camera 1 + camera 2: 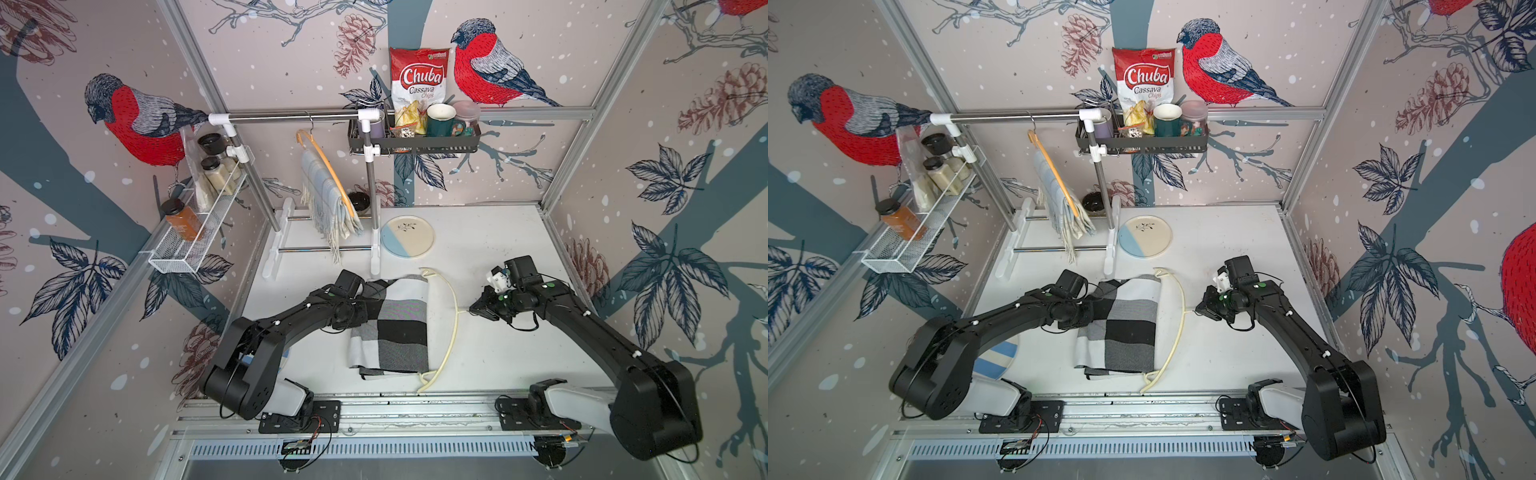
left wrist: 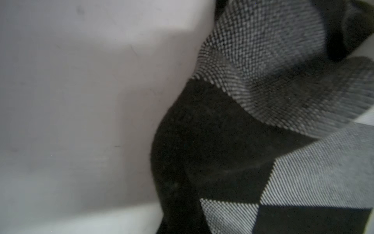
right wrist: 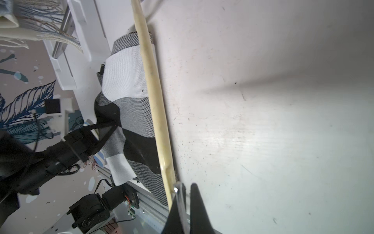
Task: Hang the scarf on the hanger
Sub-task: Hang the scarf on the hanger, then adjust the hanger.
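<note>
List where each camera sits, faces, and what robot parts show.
Both top views: overhead, looking down at the white table; both arms, black-and-white checked scarf, cream plastic hanger.
Left wrist: low over the table, facing the scarf; no robot part clear.
Right wrist: low, along the hanger toward the left gripper; right gripper shows.
All share the scarf.

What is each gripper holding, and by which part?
The left gripper pinches the scarf by its side edge. The right gripper holds the hanger by its hook.
</note>
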